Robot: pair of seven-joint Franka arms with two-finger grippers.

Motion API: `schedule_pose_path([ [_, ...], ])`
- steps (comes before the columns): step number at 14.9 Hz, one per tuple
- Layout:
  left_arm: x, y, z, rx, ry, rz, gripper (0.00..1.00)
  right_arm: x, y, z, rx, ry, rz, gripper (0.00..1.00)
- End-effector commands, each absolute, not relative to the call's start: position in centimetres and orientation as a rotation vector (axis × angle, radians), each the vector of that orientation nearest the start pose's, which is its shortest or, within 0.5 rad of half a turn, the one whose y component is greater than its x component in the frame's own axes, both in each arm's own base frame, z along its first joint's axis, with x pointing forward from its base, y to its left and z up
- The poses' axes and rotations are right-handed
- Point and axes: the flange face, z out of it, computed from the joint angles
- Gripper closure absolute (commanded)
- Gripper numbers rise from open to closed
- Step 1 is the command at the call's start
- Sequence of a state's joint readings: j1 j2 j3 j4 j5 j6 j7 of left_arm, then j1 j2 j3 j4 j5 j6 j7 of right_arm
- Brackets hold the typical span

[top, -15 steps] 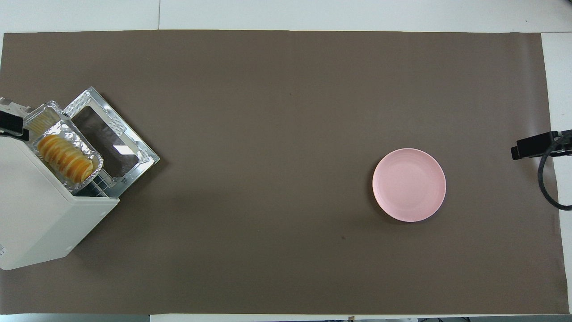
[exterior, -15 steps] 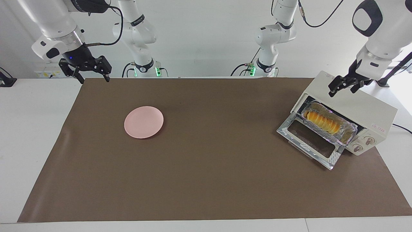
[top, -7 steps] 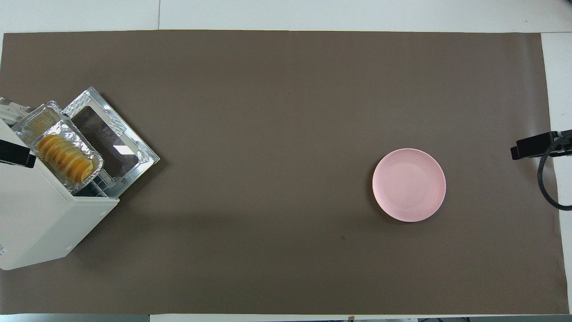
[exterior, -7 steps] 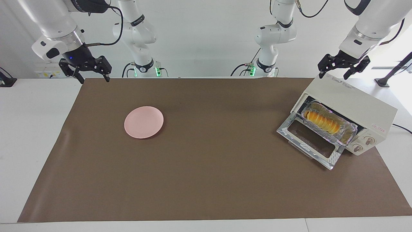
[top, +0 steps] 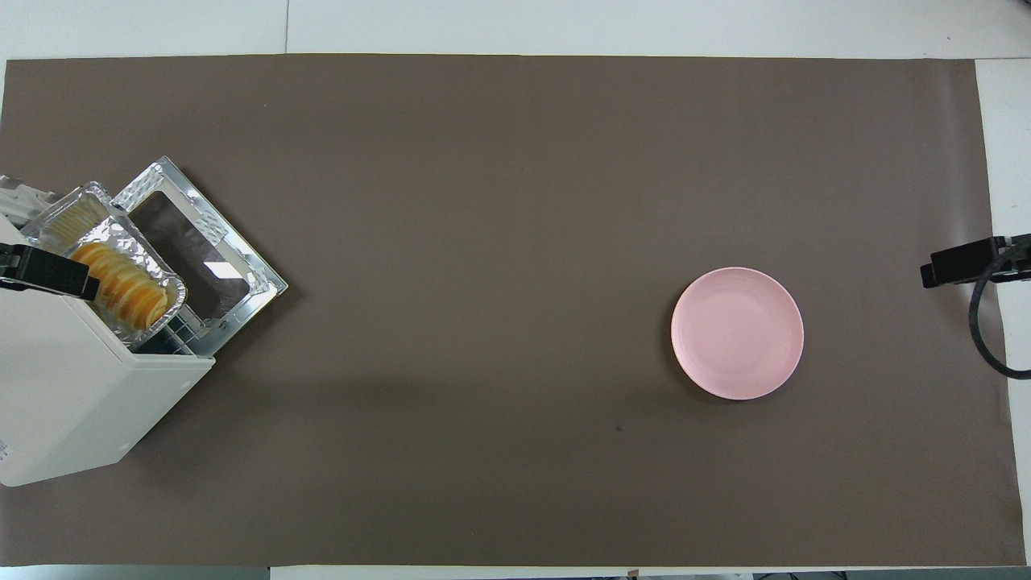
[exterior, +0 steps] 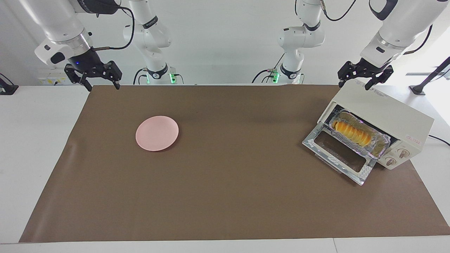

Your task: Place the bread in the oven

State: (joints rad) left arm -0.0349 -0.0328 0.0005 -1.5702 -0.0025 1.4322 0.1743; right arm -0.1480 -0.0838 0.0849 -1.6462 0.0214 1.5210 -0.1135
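The bread (exterior: 352, 133) is a ridged yellow-orange loaf lying in a crinkled foil tray (exterior: 381, 147) on the rack of the cream-white oven (exterior: 386, 112). The oven's glass door (exterior: 337, 151) is dropped open, and tray and bread stick partly out over it. My left gripper (exterior: 353, 85) is open and empty in the air, over the oven's top corner. One of its fingers (top: 48, 274) shows in the overhead view beside the bread (top: 125, 290). My right gripper (exterior: 102, 86) is open and empty, waiting over the middle of the mat's edge at the right arm's end.
A pink plate (exterior: 157, 133) lies on the brown mat (exterior: 225, 196) toward the right arm's end; it also shows in the overhead view (top: 737, 333). The oven (top: 72, 387) stands at the left arm's end, its two knobs (exterior: 397, 157) beside the door.
My left gripper has risen a little higher over the oven's top and moved along it toward the table's middle. The right arm, bread and plate have not moved.
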Motion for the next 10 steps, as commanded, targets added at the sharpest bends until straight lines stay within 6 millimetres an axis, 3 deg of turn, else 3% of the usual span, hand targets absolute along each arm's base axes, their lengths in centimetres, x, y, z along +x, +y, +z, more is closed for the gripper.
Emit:
schedule_pose_path([
  [1, 54.1, -2.0, 62.5, -3.152, 0.304, 0.187, 0.00, 51.9, -2.9, 63.1, -3.128, -0.110, 0.081, 0.00],
  [4, 54.1, -2.5, 62.3, -3.156, 0.101, 0.182, 0.00, 51.8, -3.0, 63.1, -3.128, -0.108, 0.081, 0.00],
  [6, 54.1, -3.9, 62.5, -3.148, 0.116, 0.173, 0.00, 51.9, -3.0, 63.1, -3.128, -0.108, 0.078, 0.00],
  [8, 54.4, -3.0, 62.7, -3.158, 0.139, 0.153, 0.00, 51.9, -3.0, 63.1, -3.128, -0.108, 0.078, 0.00],
  [10, 54.7, -3.3, 62.6, -3.158, 0.155, 0.117, 0.00, 51.8, -3.0, 63.1, -3.128, -0.108, 0.081, 0.00],
])
